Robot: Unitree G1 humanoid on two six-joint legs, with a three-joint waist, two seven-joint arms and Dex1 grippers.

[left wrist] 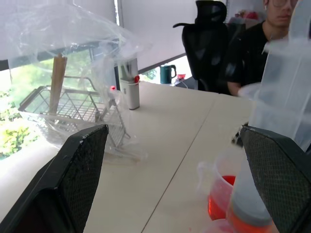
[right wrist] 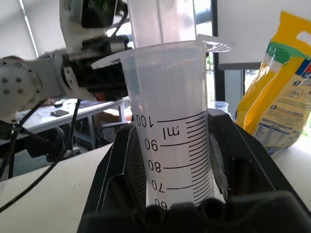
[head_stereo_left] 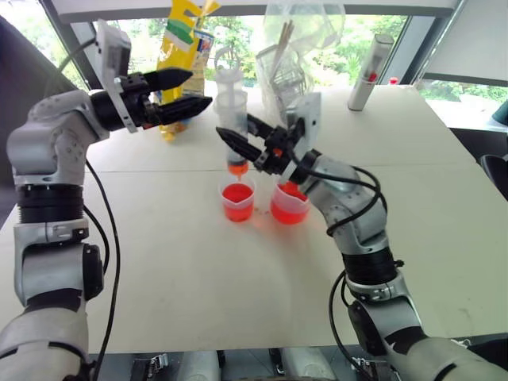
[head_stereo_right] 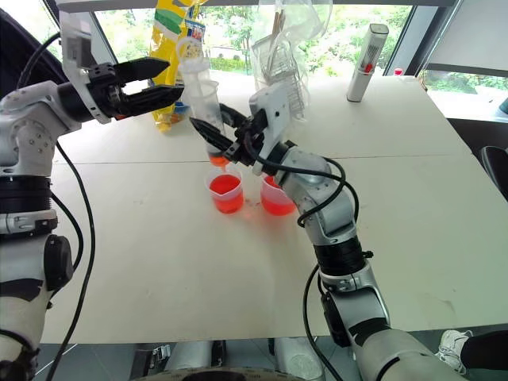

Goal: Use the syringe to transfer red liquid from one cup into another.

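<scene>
Syringe (head_stereo_left: 232,119) stands near upright above the surface (head_stereo_left: 198,270), its orange-red nozzle pointing down just over the smaller cup (head_stereo_left: 237,200), which already holds red liquid (head_stereo_left: 237,194). The right gripper (head_stereo_left: 252,141) has its jaws clamped on the barrel around its middle to upper part, reaching in from the robot's right, so the long axis runs straight up from the cup towards the plunger end at the top. The larger cup (head_stereo_left: 289,205) sits just beside the smaller one, to the robot's right and partly behind the right arm, with red liquid in it too.

The left gripper (head_stereo_left: 186,93) hangs off to the robot's left of the syringe, about level with its upper part, jaws apart and holding nothing, pointing across at it. The plunger lies just to the right of those open jaws, so the left arm looks the one placed to press it, while the right need only hold the nozzle steady over the smaller cup.
</scene>
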